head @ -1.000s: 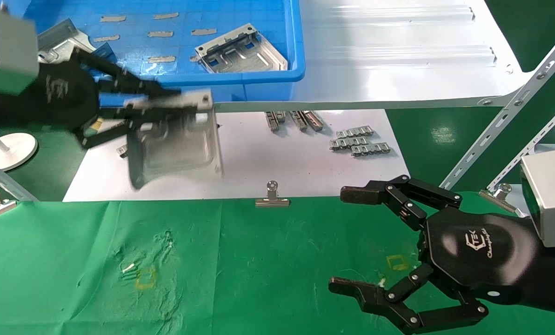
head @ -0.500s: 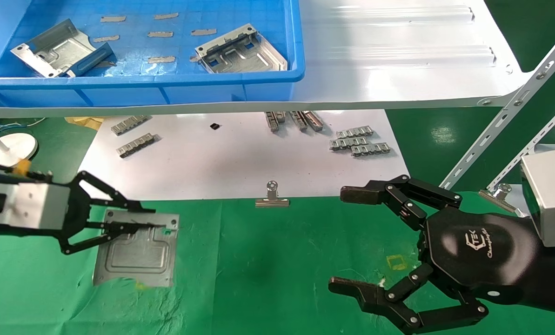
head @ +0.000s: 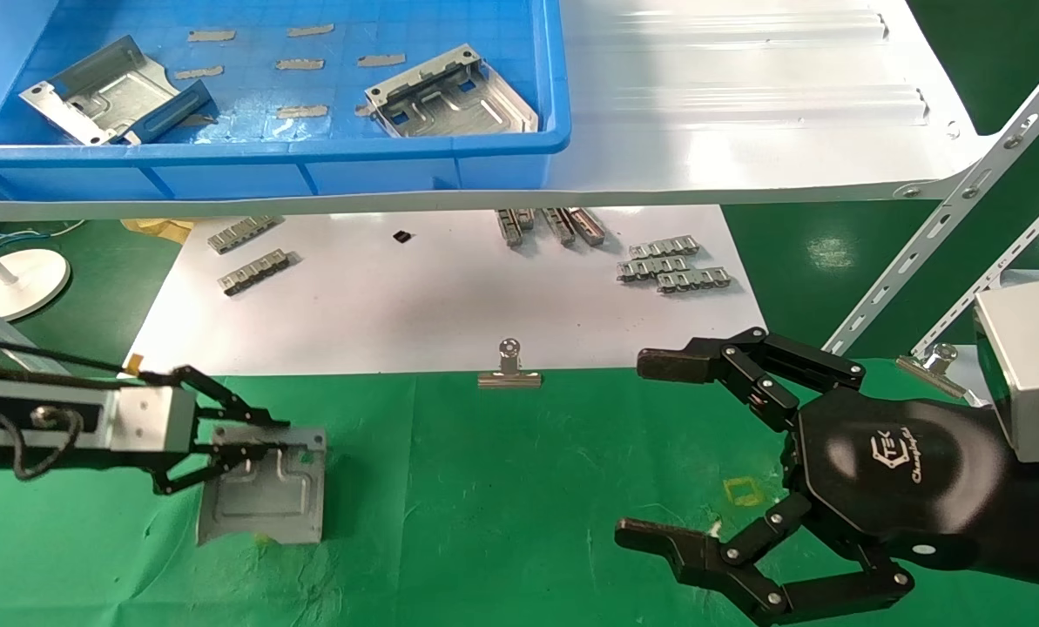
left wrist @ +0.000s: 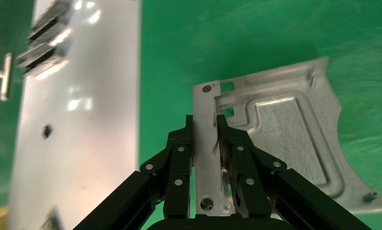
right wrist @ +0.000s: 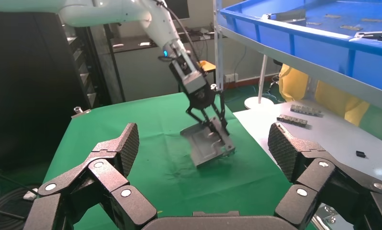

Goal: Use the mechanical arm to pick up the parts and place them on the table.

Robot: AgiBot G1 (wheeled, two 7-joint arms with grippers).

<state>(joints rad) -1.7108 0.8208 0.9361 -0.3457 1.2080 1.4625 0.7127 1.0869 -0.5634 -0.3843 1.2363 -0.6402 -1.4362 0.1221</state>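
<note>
My left gripper point(head: 282, 440) is shut on the flat rim of a silvery bracket point(head: 262, 495) at the left of the green cloth table point(head: 528, 488). The bracket hangs tilted, and its lower edge is at the cloth. In the left wrist view the gripper point(left wrist: 205, 125) has both pads point(left wrist: 188, 139) pressed on the bracket's point(left wrist: 280, 134) rim strip. The right wrist view shows the left gripper point(right wrist: 213, 120) and the tilted bracket point(right wrist: 206, 148). Two more brackets point(head: 110, 87) point(head: 449, 91) lie in the blue bin point(head: 310, 150). My right gripper point(head: 637, 446) is open and empty over the cloth's right side.
The bin sits on a glossy white shelf point(head: 728, 104). Below it a white sheet point(head: 449, 296) carries grey link strips point(head: 671, 266) point(head: 249, 261). A metal clip point(head: 509, 373) holds the cloth's far edge. Perforated rails point(head: 946, 209) slant at the right. A yellow mark point(head: 743, 490) is near my right gripper.
My left gripper carried the bracket from in front of the bin down to the left of the green cloth, then sank lower. The right arm has not moved.
</note>
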